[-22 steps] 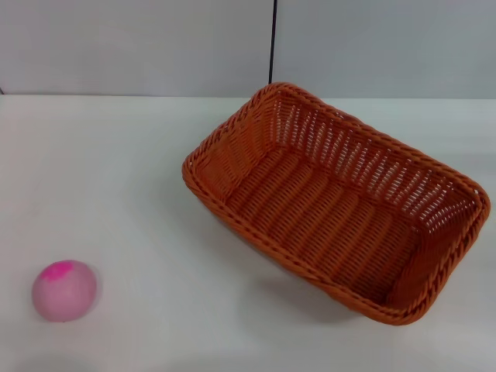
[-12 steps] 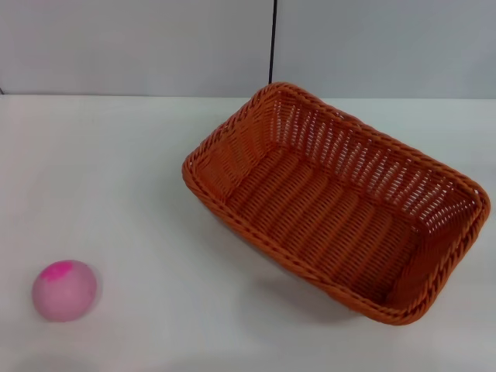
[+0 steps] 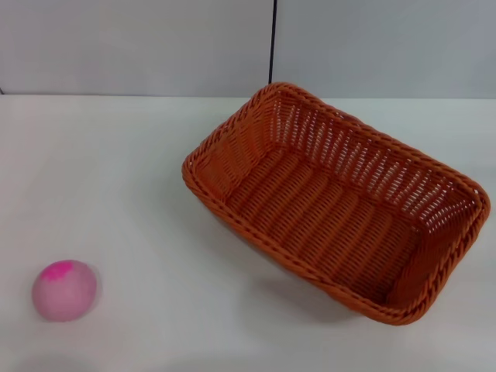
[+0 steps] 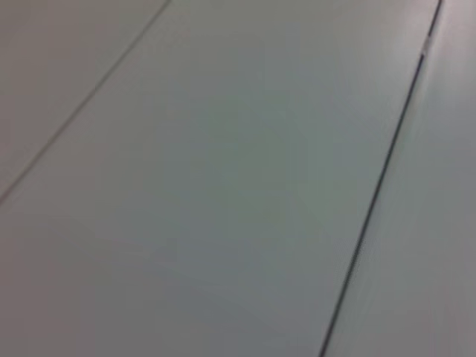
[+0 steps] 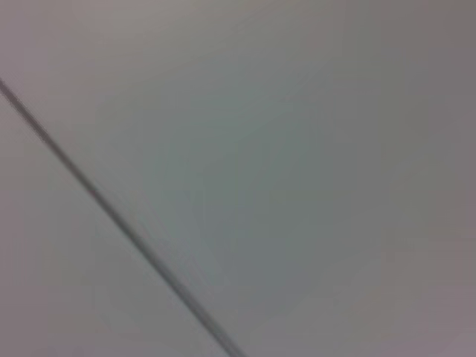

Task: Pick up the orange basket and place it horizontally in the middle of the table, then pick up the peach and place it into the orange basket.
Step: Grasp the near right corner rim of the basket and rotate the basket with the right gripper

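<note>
Neither gripper is seen in any of the 3 views, so how far either is opened, and whether anything is held, cannot be told. Both wrist views are filled by a plain grey panelled surface crossed by thin dark seams; no arm is seen in the head view either.

On the desk (image 3: 132, 170), a wide, flat, matte white surface, 2 things are laid out. The orange basket (image 3: 335, 203) is set to the right of the middle, turned at an angle so that its long sides run diagonally from the far middle toward the near right. It is rectangular, woven from orange-brown wicker strands, with a thick braided rim, sloping openwork sides through which light is passed, and a closely ribbed floor. Nothing is held inside it. A soft shadow is cast under its near edge.

The peach (image 3: 64, 290) is placed at the near left of the desk, well apart from the basket. It is round and smooth, pale pink, with a bright magenta patch on its upper side.

Behind the desk a pale grey wall (image 3: 139, 46) is seen, divided by 1 dark vertical seam (image 3: 273, 43).
</note>
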### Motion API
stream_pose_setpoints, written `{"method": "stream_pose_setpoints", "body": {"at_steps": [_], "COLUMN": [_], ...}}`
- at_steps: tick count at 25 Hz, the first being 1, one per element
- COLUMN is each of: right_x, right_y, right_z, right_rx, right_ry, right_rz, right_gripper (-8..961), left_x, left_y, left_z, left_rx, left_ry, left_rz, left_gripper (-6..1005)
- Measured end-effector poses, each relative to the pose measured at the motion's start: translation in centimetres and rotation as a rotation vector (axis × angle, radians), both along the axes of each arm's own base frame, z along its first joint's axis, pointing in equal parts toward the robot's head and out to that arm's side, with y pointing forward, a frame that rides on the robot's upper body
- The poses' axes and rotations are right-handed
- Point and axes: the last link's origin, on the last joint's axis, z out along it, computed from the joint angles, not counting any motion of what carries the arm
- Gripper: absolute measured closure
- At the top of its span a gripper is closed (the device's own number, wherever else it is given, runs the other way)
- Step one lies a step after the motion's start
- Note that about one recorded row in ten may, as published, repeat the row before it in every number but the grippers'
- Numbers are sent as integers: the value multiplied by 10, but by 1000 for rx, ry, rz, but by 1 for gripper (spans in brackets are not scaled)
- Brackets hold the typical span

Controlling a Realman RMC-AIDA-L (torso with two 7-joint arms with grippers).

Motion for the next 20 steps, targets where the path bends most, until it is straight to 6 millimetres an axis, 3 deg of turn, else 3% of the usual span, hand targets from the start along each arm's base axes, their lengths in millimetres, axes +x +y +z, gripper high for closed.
{"method": "stream_pose_setpoints", "body": {"at_steps": [5, 8, 12, 13, 14, 20], "right_x": [-21, -45, -67, -87, -87, -147], "right_y": [24, 46, 58, 66, 66, 85], "right_z": [12, 34, 50, 61, 61, 77], "right_rx": [-245, -504, -670, -773, -773, -1058], "right_ry": [-59, -153, -239, -302, -302, -451], "right_rz": [178, 309, 367, 413, 413, 486], "right_gripper": [472, 463, 452, 450, 447, 430], "left_x": [3, 3, 3, 3, 3, 2], "left_y": [3, 4, 5, 5, 5, 5], "left_z": [-4, -4, -4, -4, -4, -4], "left_rx": [-38, -41, -44, -44, -45, -48], "left_ry": [8, 9, 10, 10, 11, 10], "left_rz": [-21, -21, -21, -21, -21, -15], "left_gripper": [197, 198, 198, 198, 198, 198]}}
